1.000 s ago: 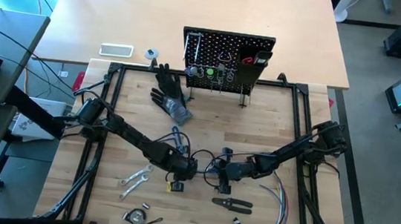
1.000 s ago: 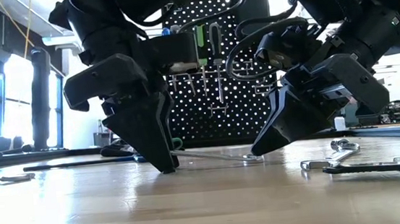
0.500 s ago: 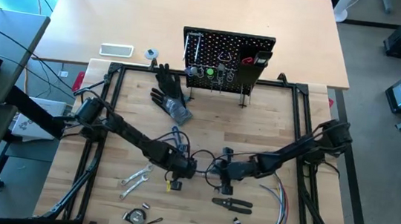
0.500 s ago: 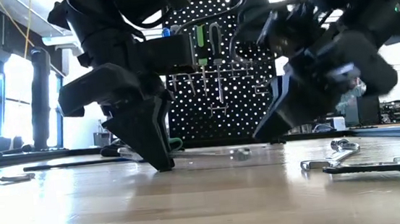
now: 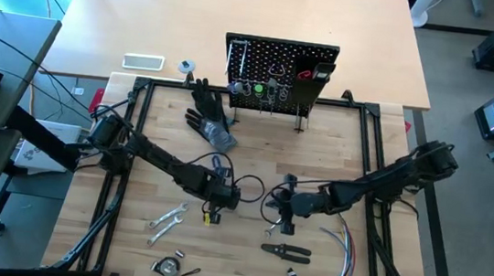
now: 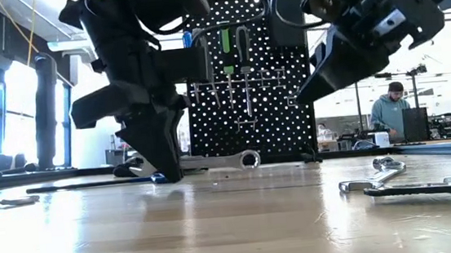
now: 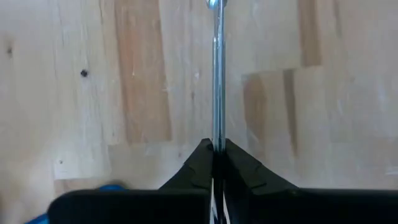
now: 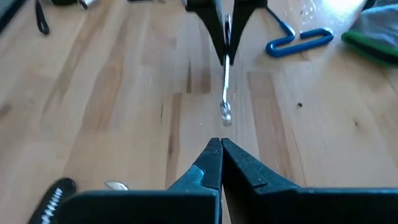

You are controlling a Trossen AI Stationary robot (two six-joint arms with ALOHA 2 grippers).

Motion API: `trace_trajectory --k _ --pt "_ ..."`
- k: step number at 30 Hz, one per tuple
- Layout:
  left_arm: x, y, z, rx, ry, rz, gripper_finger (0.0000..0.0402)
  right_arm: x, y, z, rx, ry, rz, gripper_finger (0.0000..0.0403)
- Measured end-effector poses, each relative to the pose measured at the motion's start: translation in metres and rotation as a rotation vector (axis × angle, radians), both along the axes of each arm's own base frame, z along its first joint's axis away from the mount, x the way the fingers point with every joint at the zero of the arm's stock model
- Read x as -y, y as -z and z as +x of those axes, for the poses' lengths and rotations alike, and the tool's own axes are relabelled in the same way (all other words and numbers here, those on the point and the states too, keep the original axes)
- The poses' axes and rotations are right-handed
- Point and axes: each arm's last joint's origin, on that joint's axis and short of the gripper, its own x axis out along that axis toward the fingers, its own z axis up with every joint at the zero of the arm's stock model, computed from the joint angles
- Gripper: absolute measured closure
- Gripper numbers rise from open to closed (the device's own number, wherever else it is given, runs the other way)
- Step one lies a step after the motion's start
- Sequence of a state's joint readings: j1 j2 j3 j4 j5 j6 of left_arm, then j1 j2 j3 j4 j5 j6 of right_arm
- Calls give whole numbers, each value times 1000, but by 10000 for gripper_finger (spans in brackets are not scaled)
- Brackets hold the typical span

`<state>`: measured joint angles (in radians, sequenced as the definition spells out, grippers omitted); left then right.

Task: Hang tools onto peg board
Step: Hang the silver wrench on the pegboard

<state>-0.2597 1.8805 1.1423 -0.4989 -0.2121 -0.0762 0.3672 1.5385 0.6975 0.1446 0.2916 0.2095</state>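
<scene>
Left gripper: clamped on one end of a wrench, mid-table, nearer the front edge.
Wrench: level, just above the wood, free end toward the right gripper.
Right gripper: fingers together, empty, raised just beyond that end.
Peg board: upright at the back edge.

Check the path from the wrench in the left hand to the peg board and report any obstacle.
The left hand is shut on the wrench, held just above the table. Between it and the peg board the high view shows a blue tool lying on the wood; the black glove lies off to one side. Nothing visible blocks the way.
</scene>
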Motion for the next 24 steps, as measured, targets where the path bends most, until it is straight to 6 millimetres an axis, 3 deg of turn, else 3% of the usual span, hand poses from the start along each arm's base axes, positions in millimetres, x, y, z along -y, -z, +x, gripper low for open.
trace_trajectory --k 12,18,24 --pt "-3 -14 0 45 25 15 397 1 -4 -3 -10 11 14 402" --pt "-10 -48 -4 162 34 52 397 3 -12 -4 32 28 -3 402" --pt "-22 -95 -16 317 29 110 397 7 -40 -13 131 18 -32 402"
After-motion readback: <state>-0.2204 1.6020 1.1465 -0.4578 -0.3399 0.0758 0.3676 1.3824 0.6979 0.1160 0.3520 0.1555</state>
